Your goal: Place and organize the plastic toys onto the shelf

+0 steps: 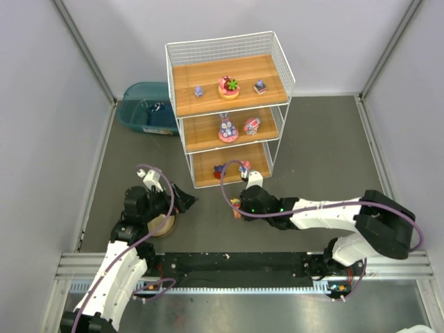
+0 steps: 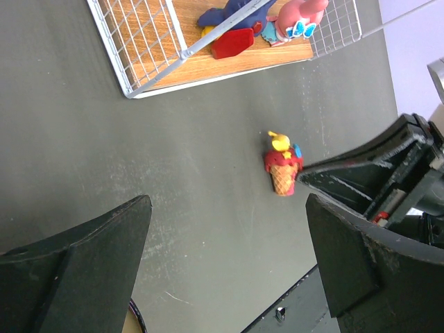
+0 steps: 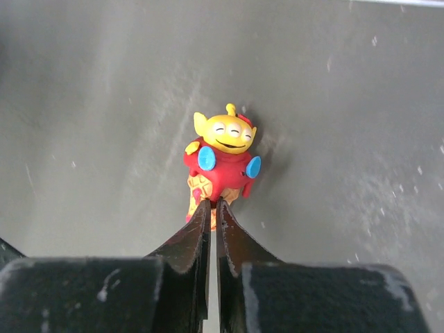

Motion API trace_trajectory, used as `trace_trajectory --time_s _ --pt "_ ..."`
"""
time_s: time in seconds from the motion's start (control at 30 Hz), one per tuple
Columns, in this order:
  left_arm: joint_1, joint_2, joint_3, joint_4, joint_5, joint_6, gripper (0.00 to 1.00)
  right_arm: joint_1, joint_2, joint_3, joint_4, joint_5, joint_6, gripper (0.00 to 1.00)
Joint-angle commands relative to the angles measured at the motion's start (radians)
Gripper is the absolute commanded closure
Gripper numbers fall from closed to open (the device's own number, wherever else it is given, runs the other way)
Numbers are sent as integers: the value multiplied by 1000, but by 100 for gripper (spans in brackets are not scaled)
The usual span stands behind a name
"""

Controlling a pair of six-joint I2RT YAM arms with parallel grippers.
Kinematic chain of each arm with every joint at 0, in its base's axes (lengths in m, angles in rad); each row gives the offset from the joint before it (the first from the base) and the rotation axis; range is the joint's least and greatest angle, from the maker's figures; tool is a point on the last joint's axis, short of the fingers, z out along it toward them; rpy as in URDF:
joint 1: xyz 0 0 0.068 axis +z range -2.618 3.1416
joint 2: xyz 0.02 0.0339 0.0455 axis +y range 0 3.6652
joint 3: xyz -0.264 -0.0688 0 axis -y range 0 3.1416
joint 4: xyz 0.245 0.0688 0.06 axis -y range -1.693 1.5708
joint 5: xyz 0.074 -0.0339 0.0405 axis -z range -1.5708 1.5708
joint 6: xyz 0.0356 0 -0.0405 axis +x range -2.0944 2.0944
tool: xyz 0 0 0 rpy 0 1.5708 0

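Figurine [image 3: 222, 163] of glossy plastic has waffle-patterned cone base.

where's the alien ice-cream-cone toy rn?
In the top view, the alien cone toy lies on the grey table just in front of the shelf's bottom tier, right at the tips of the right end effector.

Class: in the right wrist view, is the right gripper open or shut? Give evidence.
Shut: the right gripper shows only a sliver between its tips, at the alien toy. Grip on it: cannot tell.
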Motion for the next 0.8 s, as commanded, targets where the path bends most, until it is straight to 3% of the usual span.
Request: trace_trajectory --time_s 0.0,0.37,0.57,0.77 --pt "-2 -9 31 21 0 12 1 49 -120 -22 -160 64 -26 100" --pt "-2 -8 30 22 5 9 1 76 -318 -102 -283 53 37 100" --pt "-2 -4 27 27 3 12 1 218 -317 -94 -389 116 48 100" --pt "-2 -6 19 32 2 9 1 338 -253 -71 -461 135 148 82"
